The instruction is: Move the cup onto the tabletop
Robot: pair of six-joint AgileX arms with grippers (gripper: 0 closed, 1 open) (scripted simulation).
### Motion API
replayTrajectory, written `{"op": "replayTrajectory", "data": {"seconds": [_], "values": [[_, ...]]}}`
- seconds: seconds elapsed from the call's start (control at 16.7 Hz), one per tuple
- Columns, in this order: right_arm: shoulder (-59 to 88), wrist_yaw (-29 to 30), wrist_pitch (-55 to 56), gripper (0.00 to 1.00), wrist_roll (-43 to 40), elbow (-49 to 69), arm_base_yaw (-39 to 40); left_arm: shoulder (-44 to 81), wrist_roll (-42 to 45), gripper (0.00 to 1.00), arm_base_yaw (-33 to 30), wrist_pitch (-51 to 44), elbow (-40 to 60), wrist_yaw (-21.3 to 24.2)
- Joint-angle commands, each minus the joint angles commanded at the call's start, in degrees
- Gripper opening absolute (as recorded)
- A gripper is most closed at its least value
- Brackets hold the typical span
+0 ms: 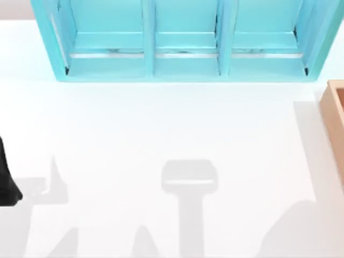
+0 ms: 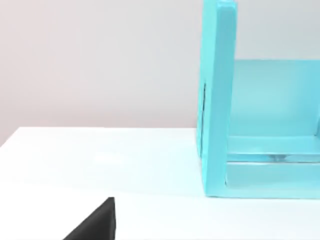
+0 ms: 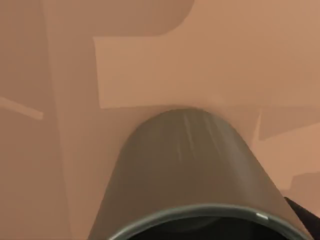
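The cup [image 3: 185,170], dull grey-olive and plain, sits very close in the right wrist view with its rim nearest the camera. Tan wooden surfaces [image 3: 150,60] surround it on all sides. A black part of my right gripper [image 3: 302,217] shows beside the cup's rim; whether it grips the cup cannot be told. The white tabletop [image 1: 161,123] spreads across the top view. My left arm [image 1: 6,180] rests at the table's left edge, and a black piece of its gripper [image 2: 95,222] shows low over the tabletop [image 2: 100,160].
A turquoise three-bay shelf unit [image 1: 183,43] stands along the back of the table, and its end wall [image 2: 220,100] is in the left wrist view. The tan wooden box [image 1: 336,113] sits at the right edge. Arm shadows fall across the front of the table.
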Motion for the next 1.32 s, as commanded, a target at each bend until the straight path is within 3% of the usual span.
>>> {"op": "replayTrajectory", "data": {"seconds": [0.48, 0.96, 1.32], "values": [[-0.4, 0.0, -1.0, 0.00, 1.0, 0.7, 0.7, 0.0, 0.0, 1.00, 0.0, 0.0, 0.0, 0.0], [-9.3, 0.0, -20.4, 0.00, 17.0, 10.3, 17.1, 0.0, 0.0, 1.00, 0.0, 0.0, 0.0, 0.0], [-10.7, -0.2, -22.3, 0.00, 19.0, 11.4, 18.9, 0.0, 0.0, 1.00, 0.0, 0.0, 0.0, 0.0]]}}
